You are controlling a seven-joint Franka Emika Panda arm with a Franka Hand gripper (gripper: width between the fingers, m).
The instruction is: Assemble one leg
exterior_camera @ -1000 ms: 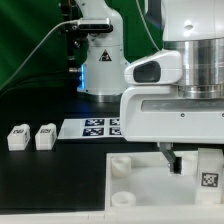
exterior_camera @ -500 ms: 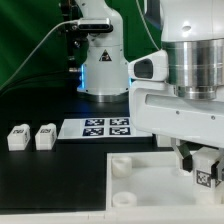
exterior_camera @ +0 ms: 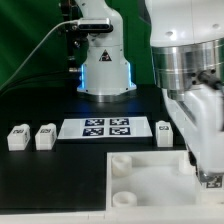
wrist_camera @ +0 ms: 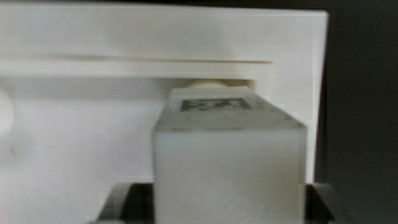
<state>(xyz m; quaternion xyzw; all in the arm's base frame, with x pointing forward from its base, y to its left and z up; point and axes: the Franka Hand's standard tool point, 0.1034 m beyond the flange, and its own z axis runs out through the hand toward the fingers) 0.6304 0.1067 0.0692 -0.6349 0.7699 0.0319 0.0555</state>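
The gripper (wrist_camera: pixel 222 205) holds one small stubby white plastic leg (wrist_camera: pixel 226 150) bearing a black-and-white tag, pressed against the large white square panel (exterior_camera: pixel 150 175) at the exterior view's lower right. Seating appears underway, not confirmed. Three more legs wait on the black counter (exterior_camera: pixel 60 180): two at centre left (exterior_camera: pixel 18 136), one (exterior_camera: pixel 165 131) beside the marker board (exterior_camera: pixel 97 128).
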